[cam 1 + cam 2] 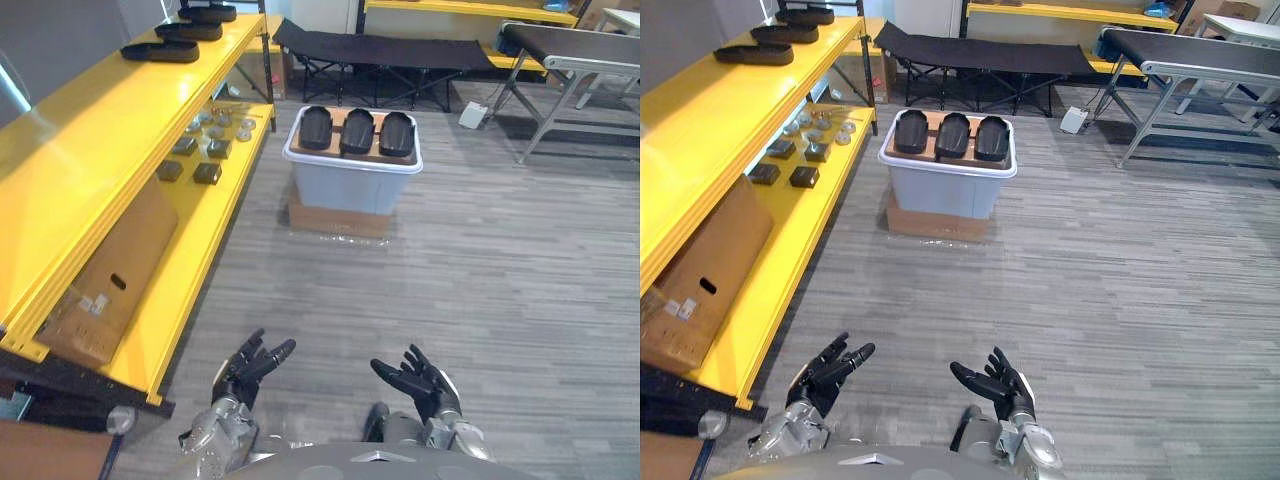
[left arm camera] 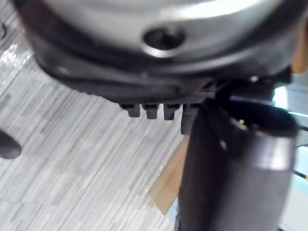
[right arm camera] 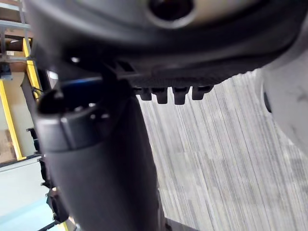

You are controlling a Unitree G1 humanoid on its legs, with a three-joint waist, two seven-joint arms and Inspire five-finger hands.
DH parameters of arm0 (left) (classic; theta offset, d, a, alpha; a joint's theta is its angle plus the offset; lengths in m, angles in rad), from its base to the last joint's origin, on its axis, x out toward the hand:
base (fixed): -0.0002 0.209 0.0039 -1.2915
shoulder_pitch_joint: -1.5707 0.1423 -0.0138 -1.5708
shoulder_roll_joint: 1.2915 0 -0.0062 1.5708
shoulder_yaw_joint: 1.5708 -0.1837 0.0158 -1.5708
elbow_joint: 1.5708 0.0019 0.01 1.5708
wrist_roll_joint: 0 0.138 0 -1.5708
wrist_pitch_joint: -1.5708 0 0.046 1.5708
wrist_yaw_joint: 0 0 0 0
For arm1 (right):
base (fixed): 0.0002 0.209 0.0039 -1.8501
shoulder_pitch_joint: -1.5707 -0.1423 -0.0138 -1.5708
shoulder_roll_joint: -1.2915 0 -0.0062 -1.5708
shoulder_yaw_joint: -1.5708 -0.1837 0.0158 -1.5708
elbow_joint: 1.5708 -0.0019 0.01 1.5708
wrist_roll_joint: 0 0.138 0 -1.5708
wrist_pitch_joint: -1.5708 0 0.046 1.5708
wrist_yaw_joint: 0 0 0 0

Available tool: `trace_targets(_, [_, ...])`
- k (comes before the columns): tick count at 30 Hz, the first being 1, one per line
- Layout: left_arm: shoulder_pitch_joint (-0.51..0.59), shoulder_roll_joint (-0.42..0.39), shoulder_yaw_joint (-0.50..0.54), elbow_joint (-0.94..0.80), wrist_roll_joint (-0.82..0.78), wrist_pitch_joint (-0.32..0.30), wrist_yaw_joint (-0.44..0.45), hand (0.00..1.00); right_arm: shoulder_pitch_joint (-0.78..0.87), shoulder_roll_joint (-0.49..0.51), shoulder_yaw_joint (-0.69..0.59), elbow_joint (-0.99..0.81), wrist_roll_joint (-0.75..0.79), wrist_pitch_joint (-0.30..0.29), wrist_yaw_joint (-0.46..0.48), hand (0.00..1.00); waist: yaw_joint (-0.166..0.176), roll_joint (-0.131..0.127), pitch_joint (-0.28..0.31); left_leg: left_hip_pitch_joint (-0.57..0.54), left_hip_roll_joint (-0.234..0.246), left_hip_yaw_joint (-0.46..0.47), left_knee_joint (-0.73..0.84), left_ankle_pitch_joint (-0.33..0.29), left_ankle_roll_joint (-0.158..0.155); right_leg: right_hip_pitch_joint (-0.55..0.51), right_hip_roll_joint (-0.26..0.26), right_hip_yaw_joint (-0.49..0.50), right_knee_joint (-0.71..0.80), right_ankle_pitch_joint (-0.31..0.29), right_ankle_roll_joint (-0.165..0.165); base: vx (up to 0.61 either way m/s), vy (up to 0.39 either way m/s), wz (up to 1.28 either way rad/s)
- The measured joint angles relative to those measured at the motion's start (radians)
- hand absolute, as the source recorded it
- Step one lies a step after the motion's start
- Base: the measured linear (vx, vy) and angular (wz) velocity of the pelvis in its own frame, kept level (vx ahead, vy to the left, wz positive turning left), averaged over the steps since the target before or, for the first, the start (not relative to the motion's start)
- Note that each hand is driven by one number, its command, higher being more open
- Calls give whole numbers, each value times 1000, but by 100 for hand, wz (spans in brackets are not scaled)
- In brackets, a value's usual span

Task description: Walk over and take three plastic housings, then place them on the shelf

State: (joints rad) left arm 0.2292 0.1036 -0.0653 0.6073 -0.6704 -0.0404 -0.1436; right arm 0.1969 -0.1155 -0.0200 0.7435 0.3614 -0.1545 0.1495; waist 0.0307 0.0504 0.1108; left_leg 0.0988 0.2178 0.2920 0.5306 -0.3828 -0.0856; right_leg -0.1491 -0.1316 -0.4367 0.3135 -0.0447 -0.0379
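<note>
Plastic housings [image 1: 357, 131]: three black shells side by side on a brown board on top of the storage bin, well ahead of both hands.
Storage bin [image 1: 350, 190]: pale, white-rimmed, standing on a flat cardboard base [image 1: 335, 222] on the grey floor [image 1: 500, 280] (open floor lies between it and the hands).
Left hand [image 1: 245, 368]: low at the near edge, fingers straight and spread, holding nothing.
Right hand [image 1: 420, 378]: low beside it, fingers spread too, palm empty.
Yellow shelf [image 1: 90, 130]: runs along the left, beside the bin.
Shelf top: three more dark shells [image 1: 160, 51] lie in a row at the far end.
Lower level: small dark blocks [image 1: 207, 173], round metal parts [image 1: 220, 122], and a cardboard box [image 1: 110, 275] nearer.
Beyond the bin: black folding cot [image 1: 375, 48]; a conveyor table [image 1: 580, 50] to the right.
</note>
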Motion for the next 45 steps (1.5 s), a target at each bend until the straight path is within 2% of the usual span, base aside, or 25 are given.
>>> trace_targets(1, [-20,-25,4,5,-4,0,1,100,-10,-16,-12,0,0,2,0,100,-3,7,17,-81,72,37,194,86,20,38,22,-10,-29,-11,-5,304,-201,9])
trace_targets(2, [-22,-33,4,7,-5,0,0,100,-11,-23,-15,-1,0,2,0,100,-5,5,29,-113,101,41,285,117,15,72,36,-17,-59,-12,-7,440,-268,17])
trace_targets(3, [-25,-52,4,12,-10,1,0,100,-14,-30,-27,-1,0,2,3,100,-4,3,51,-171,151,38,422,123,13,158,61,-28,-116,-20,-15,294,-159,15])
trace_targets(4, [-22,-55,4,13,-17,3,0,100,-15,-33,-31,-1,-1,2,3,100,-1,-2,53,-188,152,38,430,118,14,183,61,-28,-130,-22,-18,362,-162,5])
trace_targets(6, [-18,-56,6,11,-27,8,-1,100,-28,-46,-33,-2,-5,-8,12,100,11,-19,60,-236,115,40,327,107,13,238,60,-27,-171,-21,-15,346,-105,-12])
trace_targets(9, [-24,-68,42,8,-25,4,-3,100,-83,-49,-38,1,-42,-16,14,100,39,-27,71,-306,-31,-42,-111,177,-7,274,43,1,-208,-23,-11,324,21,-34])
trace_targets(10, [-20,-71,55,5,-25,0,-4,100,-109,-56,-24,11,-41,-19,13,100,64,-20,73,-318,-69,-97,-250,261,-20,280,45,36,-214,-31,8,264,142,-82])
trace_targets(12, [2,-82,77,5,-24,-1,-6,100,-130,-72,17,17,-41,-22,14,100,87,18,76,-314,-73,-137,-334,411,-51,311,69,83,-213,-55,50,263,200,-83])
trace_targets(13, [20,-95,89,11,-27,-11,-15,100,-137,-73,43,28,-37,-21,12,100,99,44,73,-295,-63,-139,-319,475,77,343,81,113,-207,-85,80,286,240,-46])
trace_targets(14, [10,-75,93,14,-23,-16,-19,100,-135,-54,67,34,-23,-17,11,100,104,-6,69,-282,-96,-105,-317,440,59,351,42,117,-206,-102,92,356,260,-26])
trace_targets(17, [5,-41,109,12,22,-25,-45,100,-140,-22,75,39,-11,-20,18,100,103,-94,66,-279,-184,-73,-291,364,112,343,-57,120,-162,-160,132,273,157,1])
trace_targets(18, [5,-38,115,14,39,-27,-44,100,-139,-20,79,42,3,-20,19,100,102,-103,67,-270,-194,-72,-288,345,121,342,-78,121,-112,-169,137,377,174,-15])
trace_targets(20, [14,-34,123,42,87,-32,-37,100,-143,-11,82,73,9,-23,22,100,96,-89,77,-205,-207,-61,-282,305,150,189,-177,114,289,-143,178,369,162,-12])
trace_targets(22, [33,-20,111,41,94,-33,-38,100,-112,10,91,86,7,-29,30,100,92,-86,78,-143,-199,-57,-280,285,157,171,-216,58,359,-179,148,270,67,2])
trace_targets(26, [10,-4,109,36,91,-31,-39,100,-106,16,108,83,7,-35,50,100,83,-67,85,-89,-148,-63,-294,240,126,114,-151,7,110,-182,156,252,-22,-10])
trace_targets(27, [-17,9,101,39,78,-31,-39,100,-107,15,91,83,2,-36,51,100,71,-59,88,-89,-127,-78,-289,218,109,68,-121,44,9,-150,182,173,-80,10])
trace_targets(30, [-44,30,87,51,56,-31,-44,100,-76,14,59,88,-1,-38,60,100,47,-66,87,-88,-115,-124,-253,184,68,42,-99,101,-131,-22,175,200,-186,44])
trace_targets(32, [-45,41,84,53,39,-32,-52,100,-38,10,44,101,-4,-43,62,100,42,-95,77,-88,-115,-165,-153,100,24,45,-106,152,-128,76,125,268,-346,56])
trace_targets(33, [-40,36,83,54,38,-31,-52,100,-38,3,39,113,-4,-43,62,100,39,-87,70,-85,-100,-173,-137,83,15,41,-99,148,-89,87,119,353,-413,33])
trace_targets(35, [-10,-16,79,67,12,-32,-53,100,-44,-32,27,124,-7,-45,59,100,51,-18,28,-87,-21,-184,-129,58,-18,17,-28,129,-36,1,84,342,-290,1])
trace_targets(37, [-2,-52,80,87,3,-31,-55,100,-75,-47,9,126,-24,-46,59,100,53,9,20,-177,14,-169,59,112,0,18,-4,118,-39,-24,67,294,-184,-1])
trace_targets(38, [2,-65,92,85,0,-49,-55,100,-80,-51,6,123,-26,-47,62,100,49,15,24,-235,49,-160,194,191,0,62,12,106,-70,-28,57,310,-225,12])
trace_targets(40, [-8,-66,100,83,-24,-50,-55,100,-72,-48,0,122,-42,-47,69,100,55,7,39,-291,90,-151,351,249,-1,174,32,74,-142,-28,47,318,-202,22])
trace_targets(43, [-3,-68,96,72,-38,-48,-63,100,-76,-49,-17,103,-42,-54,68,100,50,-6,46,-321,59,-72,257,184,10,263,26,61,-228,-39,43,365,-91,29])
trace_targets(45, [-1,-72,97,52,-37,-46,-72,100,-77,-48,-25,83,-42,-68,61,100,48,-20,59,-328,-18,-14,-93,234,-2,308,9,20,-265,-35,62,279,30,36])
